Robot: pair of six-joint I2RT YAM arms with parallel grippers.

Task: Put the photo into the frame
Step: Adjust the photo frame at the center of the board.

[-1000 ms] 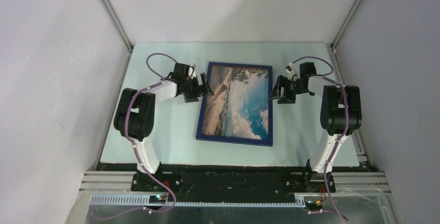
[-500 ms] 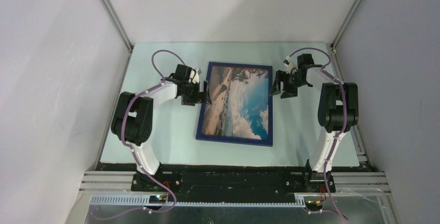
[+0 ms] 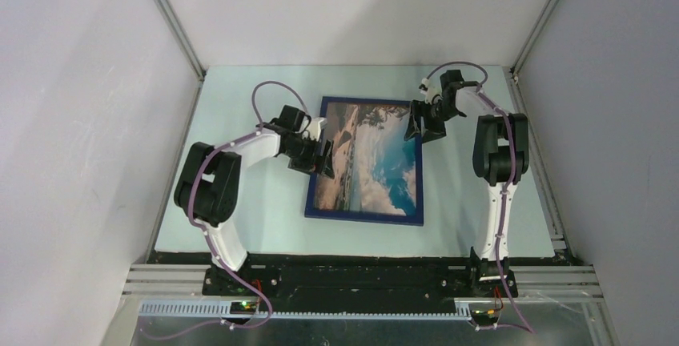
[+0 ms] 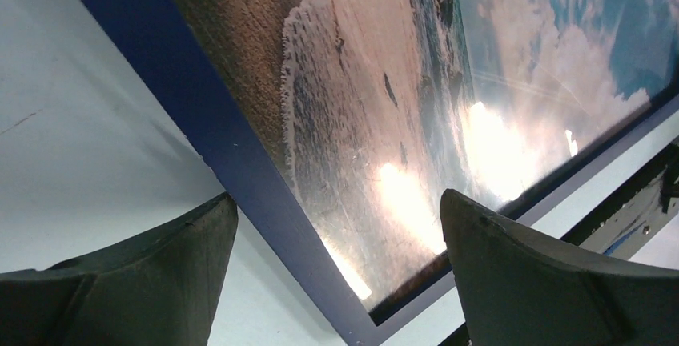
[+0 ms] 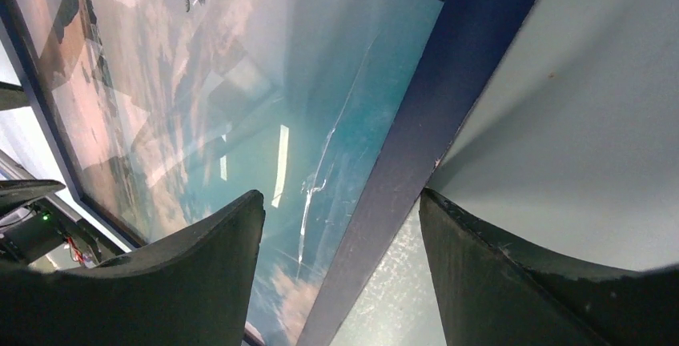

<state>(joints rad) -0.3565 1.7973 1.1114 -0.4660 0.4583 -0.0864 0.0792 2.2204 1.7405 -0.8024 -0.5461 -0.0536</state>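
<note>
The dark blue frame (image 3: 311, 171) lies front side up in the middle of the table, with the beach photo (image 3: 367, 158) showing behind its pane. My left gripper (image 3: 323, 158) is open and straddles the frame's left border (image 4: 216, 146), one finger over the table and one over the photo (image 4: 360, 122). My right gripper (image 3: 417, 126) is open and straddles the frame's right border (image 5: 432, 114) near the far right corner, one finger over the photo (image 5: 240, 90) and one over the table.
The pale table top (image 3: 240, 202) is walled by grey panels on the left, back and right. The black base rail (image 3: 360, 278) runs along the near edge.
My left gripper moved nearer, along the frame's left border. My right gripper moved left and farther back, onto the frame's right border near the far corner.
</note>
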